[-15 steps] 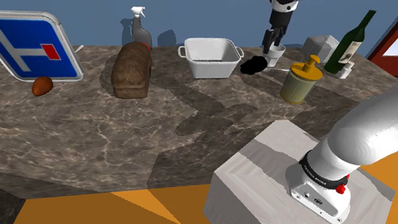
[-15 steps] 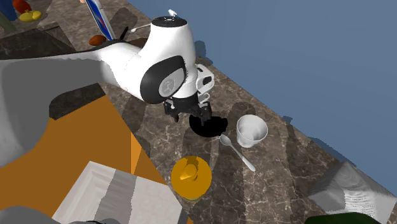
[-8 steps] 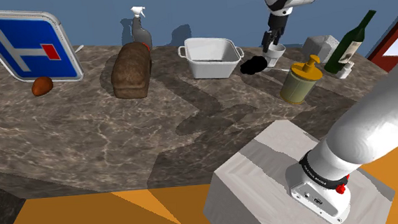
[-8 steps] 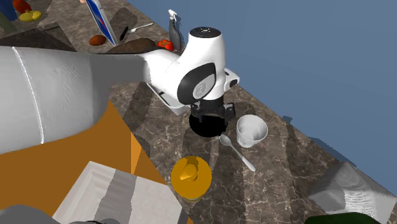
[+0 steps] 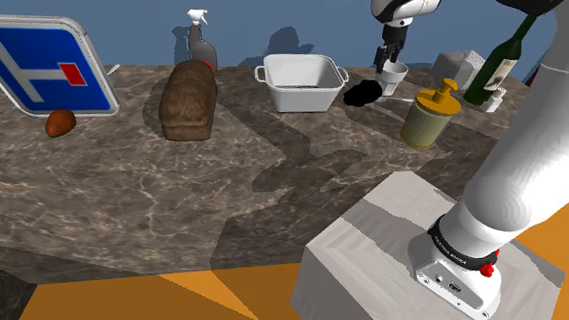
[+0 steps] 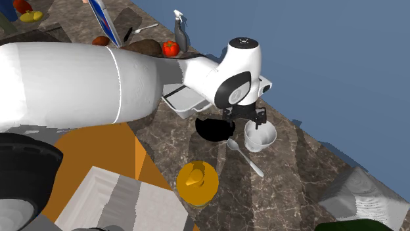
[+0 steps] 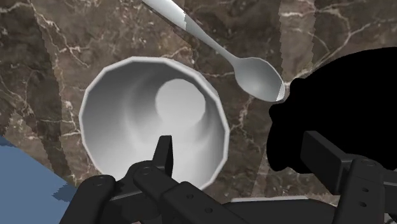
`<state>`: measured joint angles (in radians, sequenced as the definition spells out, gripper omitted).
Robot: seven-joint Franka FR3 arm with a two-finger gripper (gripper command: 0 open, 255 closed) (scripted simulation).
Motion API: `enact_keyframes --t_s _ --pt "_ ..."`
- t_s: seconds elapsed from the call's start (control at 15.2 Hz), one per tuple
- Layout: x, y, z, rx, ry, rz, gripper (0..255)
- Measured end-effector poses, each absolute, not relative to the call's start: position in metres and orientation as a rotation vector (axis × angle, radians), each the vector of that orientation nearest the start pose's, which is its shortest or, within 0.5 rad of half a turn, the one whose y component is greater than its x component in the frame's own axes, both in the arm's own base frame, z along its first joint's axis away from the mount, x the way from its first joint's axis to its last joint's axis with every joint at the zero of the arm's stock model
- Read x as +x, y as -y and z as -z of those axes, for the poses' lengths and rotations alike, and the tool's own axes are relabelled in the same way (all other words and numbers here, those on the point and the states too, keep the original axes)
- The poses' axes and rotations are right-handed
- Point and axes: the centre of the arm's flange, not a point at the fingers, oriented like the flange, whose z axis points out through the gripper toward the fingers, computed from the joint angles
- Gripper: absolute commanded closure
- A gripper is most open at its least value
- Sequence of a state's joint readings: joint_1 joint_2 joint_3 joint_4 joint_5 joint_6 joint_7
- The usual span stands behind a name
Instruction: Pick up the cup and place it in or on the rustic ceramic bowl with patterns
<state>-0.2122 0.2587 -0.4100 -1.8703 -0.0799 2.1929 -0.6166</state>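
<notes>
Hand point(image 6: 244, 121), fingers spread, now shifted from black bowl point(image 6: 211, 130) to above cup point(image 6: 261, 136), one finger over its opening.

Glossy white arm point(image 5: 533, 171), dark joint rings, black jaws, small red base button point(image 5: 488, 269)
</notes>
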Motion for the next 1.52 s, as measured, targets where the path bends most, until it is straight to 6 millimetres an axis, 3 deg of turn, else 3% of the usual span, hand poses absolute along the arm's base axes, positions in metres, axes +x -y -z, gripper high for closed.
enact_keyframes --t_s 0.53,0.92,0.99,1.52 --pt "0.517 0.368 -0.356 -3.330 0.090 -0.049 0" --pt "0.517 0.370 -0.354 -3.331 0.088 -0.047 0" --pt "0.517 0.370 -0.354 -3.331 0.088 -0.047 255" --pt "0.518 0.369 -0.354 -3.330 0.092 -0.046 255"
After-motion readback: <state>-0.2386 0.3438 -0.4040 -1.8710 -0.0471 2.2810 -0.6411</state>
